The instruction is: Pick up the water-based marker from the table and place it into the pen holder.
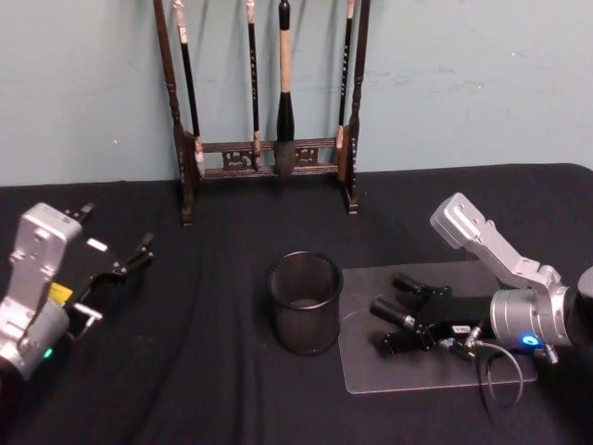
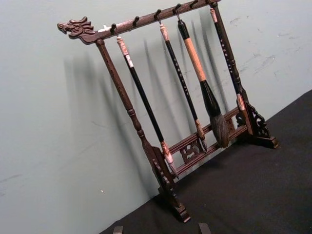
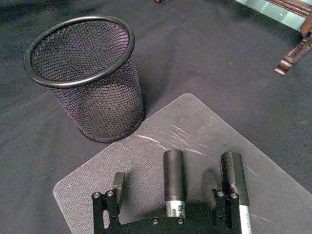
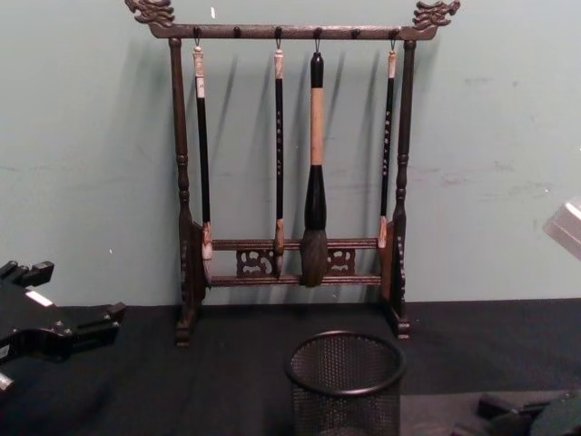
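The pen holder (image 1: pixel 304 301) is a round black wire-mesh cup standing upright on the black cloth, also seen in the right wrist view (image 3: pixel 92 83) and the chest view (image 4: pixel 345 386). Right of it, a water-based marker (image 1: pixel 392 311) with a black cap lies on a clear mat. My right gripper (image 1: pixel 397 315) is low over the mat and open. Its fingers straddle that marker (image 3: pixel 174 170) with a gap on each side. A second marker (image 3: pixel 233 170) lies just outside one finger. My left gripper (image 1: pixel 116 278) hangs open at the far left, holding nothing.
A tall dark wooden brush rack (image 1: pixel 269 158) with hanging brushes stands at the back against the wall, behind the holder. The clear mat (image 1: pixel 435 371) lies flat on the table's right half. Bare black cloth spreads between the left gripper and the holder.
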Available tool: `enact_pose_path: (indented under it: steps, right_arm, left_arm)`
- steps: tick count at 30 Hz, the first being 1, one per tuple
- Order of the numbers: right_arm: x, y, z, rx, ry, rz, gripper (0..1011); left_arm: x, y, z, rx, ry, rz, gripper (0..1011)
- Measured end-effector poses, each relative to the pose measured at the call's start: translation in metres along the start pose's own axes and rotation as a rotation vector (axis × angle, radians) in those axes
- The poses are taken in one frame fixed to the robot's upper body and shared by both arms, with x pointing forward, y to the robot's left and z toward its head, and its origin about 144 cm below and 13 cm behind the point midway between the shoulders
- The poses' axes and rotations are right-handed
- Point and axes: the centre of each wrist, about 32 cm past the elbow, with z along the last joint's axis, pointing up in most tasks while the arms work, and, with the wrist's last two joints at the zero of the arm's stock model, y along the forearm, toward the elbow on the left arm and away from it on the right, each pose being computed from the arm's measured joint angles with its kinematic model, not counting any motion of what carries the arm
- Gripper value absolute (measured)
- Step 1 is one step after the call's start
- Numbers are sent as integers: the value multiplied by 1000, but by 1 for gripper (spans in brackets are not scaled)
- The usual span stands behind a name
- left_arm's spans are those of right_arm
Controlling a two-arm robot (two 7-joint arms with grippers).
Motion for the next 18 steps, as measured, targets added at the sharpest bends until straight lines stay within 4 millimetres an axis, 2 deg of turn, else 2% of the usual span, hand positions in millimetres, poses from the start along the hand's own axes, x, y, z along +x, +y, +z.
enact_pose_path:
  steps: [5,7,8,13,15,16,18]
  right_arm:
    - [0,0,0,0,0,0,977]
    - [0,0,0,0,0,0,913]
    - [0,0,0,0,0,0,913]
    - [0,0,0,0,0,1,786]
    - [0,0,0,0,0,1,687]
    - [0,0,0,0,0,1,687]
    - [0,0,0,0,0,1,607]
  left_arm:
    - [0,0,0,0,0,0,1001]
    - [0,0,0,0,0,0,1001]
    - [0,0,0,0,0,0,1001]
    - [0,0,0,0,0,0,1001]
    - [0,0,0,0,0,0,1001]
    - [0,0,0,0,0,0,1001]
    - [0,0,0,0,0,0,1001]
